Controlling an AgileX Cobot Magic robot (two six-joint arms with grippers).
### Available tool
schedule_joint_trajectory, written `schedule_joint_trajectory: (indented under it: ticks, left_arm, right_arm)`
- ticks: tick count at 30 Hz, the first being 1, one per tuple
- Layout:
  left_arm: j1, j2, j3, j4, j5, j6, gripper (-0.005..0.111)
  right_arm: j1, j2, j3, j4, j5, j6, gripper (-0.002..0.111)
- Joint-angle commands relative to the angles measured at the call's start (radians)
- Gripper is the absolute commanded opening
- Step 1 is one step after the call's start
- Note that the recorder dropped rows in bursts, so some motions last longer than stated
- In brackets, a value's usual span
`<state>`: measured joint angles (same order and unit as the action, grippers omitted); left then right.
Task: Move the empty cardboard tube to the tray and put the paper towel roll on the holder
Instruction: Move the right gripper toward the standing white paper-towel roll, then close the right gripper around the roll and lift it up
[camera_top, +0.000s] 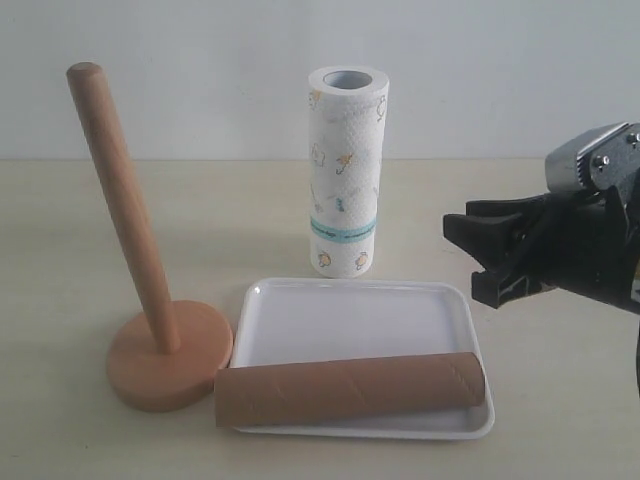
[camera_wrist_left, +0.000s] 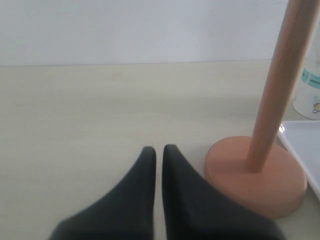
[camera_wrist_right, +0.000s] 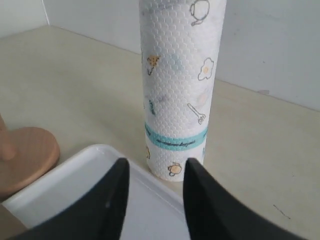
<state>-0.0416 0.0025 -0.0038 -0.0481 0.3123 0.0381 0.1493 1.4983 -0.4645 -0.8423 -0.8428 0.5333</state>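
The tube half looks finished to us, so the step in hand is the roll.

On the worktop, the white tray already carries the empty cardboard tube. The tube lies on its side along the tray's near edge. One end pokes past the rim, just beside the disc base of the holder, and we cannot tell whether they touch.

The paper towel roll stands upright on the worktop just behind the tray, with its hollow core facing up.

The right tool points at the roll from across the tray, jaws parted and empty. The left tool is clenched on nothing, raised above the worktop near the holder.

To do this step well, we advise:
- Spread the right jaws wider, because the roll looks broader than the present gap.
- Take the roll around its middle with a gentle squeeze, since the embossed paper will likely dent.
- Lift it clear above the rod's rounded top.
- Line the core up over the rod and lower it straight down.
- Watch the tube end near the base, where the descending roll could catch.

We count one worktop, one tray, one holder, one paper towel roll, one cardboard tube and two tools.
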Motion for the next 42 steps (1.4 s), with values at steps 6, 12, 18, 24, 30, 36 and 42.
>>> schedule_joint_trajectory:
  ticks: [6,12,18,24,30,36,42]
  left_arm:
    - [0.002,-0.003,0.004,-0.005,-0.009,0.008,0.004]
    - [0.002,-0.003,0.004,-0.005,-0.009,0.008,0.004]
    - [0.002,-0.003,0.004,-0.005,-0.009,0.008,0.004]
    - [0.002,-0.003,0.004,-0.005,-0.009,0.008,0.004]
    - [0.002,-0.003,0.004,-0.005,-0.009,0.008,0.004]
    - [0.002,-0.003,0.004,-0.005,-0.009,0.008,0.004]
    - [0.002,-0.003,0.004,-0.005,-0.009,0.008,0.004]
  right_arm:
    - [0.001,0.069,-0.003,0.028,-0.005,0.026,0.084]
    - [0.001,0.083,-0.003,0.019,-0.080,0.144,0.098]
    - [0.001,0.085,-0.003,0.052,-0.145,0.066,0.099]
    - [0.001,0.198,-0.031,0.045,-0.300,-0.029,0.099]
    - [0.001,0.376,-0.141,0.043,-0.378,-0.076,0.099]
    - [0.086,0.521,-0.359,-0.009,-0.378,-0.088,0.099]
    - [0.189,0.561,-0.545,0.128,-0.117,-0.153,0.099]
